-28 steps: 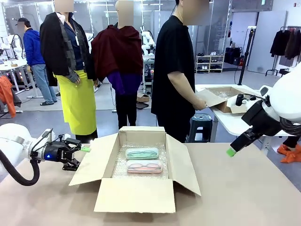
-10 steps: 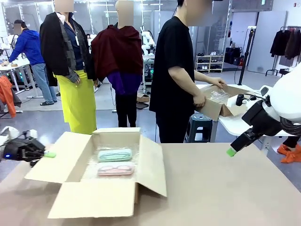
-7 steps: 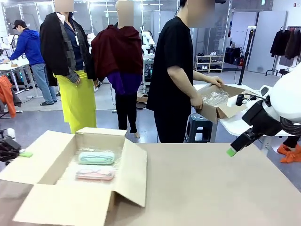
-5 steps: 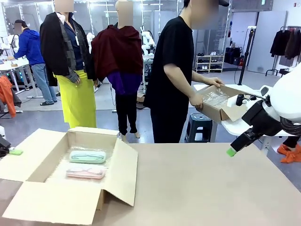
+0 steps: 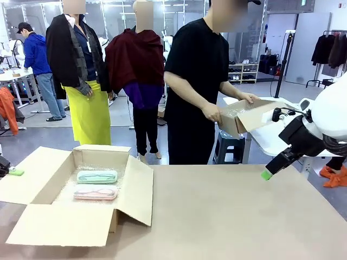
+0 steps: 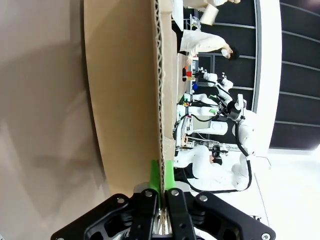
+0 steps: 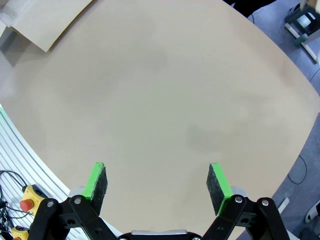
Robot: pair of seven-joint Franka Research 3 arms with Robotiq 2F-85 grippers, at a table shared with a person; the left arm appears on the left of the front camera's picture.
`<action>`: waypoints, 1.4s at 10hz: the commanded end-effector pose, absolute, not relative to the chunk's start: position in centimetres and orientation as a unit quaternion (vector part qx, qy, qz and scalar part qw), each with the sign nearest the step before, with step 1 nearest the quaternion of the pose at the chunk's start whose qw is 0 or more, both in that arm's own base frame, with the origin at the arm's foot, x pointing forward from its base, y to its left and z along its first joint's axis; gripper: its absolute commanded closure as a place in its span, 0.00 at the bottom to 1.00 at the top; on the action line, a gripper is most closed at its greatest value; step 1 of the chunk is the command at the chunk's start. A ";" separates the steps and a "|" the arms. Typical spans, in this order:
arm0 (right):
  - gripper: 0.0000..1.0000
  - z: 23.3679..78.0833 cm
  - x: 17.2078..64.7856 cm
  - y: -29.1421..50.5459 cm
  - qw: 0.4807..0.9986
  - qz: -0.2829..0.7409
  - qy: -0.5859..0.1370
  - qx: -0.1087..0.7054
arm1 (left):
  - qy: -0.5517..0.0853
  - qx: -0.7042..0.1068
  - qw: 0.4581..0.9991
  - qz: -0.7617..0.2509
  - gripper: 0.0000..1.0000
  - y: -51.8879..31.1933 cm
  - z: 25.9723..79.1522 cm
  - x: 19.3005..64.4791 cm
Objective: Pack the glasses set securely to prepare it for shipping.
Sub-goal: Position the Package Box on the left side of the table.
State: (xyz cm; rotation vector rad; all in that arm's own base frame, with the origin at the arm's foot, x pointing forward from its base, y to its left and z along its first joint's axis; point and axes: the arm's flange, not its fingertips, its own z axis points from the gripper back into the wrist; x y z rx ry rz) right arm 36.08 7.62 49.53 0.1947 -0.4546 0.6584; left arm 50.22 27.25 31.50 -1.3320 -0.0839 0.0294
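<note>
The glasses set lies in an open cardboard box (image 5: 59, 225) at the table's left: a mint green case (image 5: 96, 176) behind a pale pink case (image 5: 96, 193), both on bubble wrap. At the far left edge, my left gripper (image 5: 15, 173) is shut on the box's left flap (image 5: 30, 173). In the left wrist view the green pads (image 6: 155, 175) pinch the flap's corrugated edge (image 6: 159, 100). My right gripper (image 5: 265, 174) hangs above the table's right side, well away from the box. Its fingers (image 7: 97, 181) stand open over bare table, with the right gripper (image 7: 157, 182) holding nothing.
Across the table a person in black holds a second cardboard box (image 5: 246, 116) with clear wrap inside. A white side table (image 5: 271, 142) and a stool (image 5: 230, 142) stand behind at right. A corner of the box flap (image 7: 45, 20) shows in the right wrist view.
The box with both cases has slid left across the table, pulled by my left gripper on its flap. The person has lifted the second box and turned toward the table. My right arm stays still.
</note>
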 end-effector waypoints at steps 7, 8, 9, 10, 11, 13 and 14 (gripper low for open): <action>0.00 49.6 36.0 7.7 0.916 0.320 -0.223 0.091 | -0.077 -0.603 0.793 0.036 0.24 27.7 33.3 49.5; 0.00 49.6 36.0 7.7 0.916 0.320 -0.223 0.091 | -0.084 -0.598 0.796 0.035 0.52 27.6 33.6 48.9; 0.00 49.6 36.0 7.7 0.916 0.320 -0.223 0.091 | -0.093 -0.588 0.802 0.039 0.00 27.7 34.0 48.5; 0.00 49.6 36.0 7.7 0.916 0.320 -0.223 0.091 | -0.103 -0.582 0.806 0.039 0.19 27.6 34.3 48.2; 0.00 49.6 36.0 7.7 0.916 0.320 -0.223 0.091 | -0.110 -0.575 0.810 0.037 0.00 27.5 34.7 47.5; 0.00 49.6 36.0 7.7 0.916 0.320 -0.223 0.091 | -0.133 -0.566 0.813 0.036 0.00 27.6 36.1 46.0; 0.00 49.6 36.0 7.7 0.916 0.320 -0.223 0.091 | -0.145 -0.560 0.815 0.030 0.00 27.3 36.8 45.2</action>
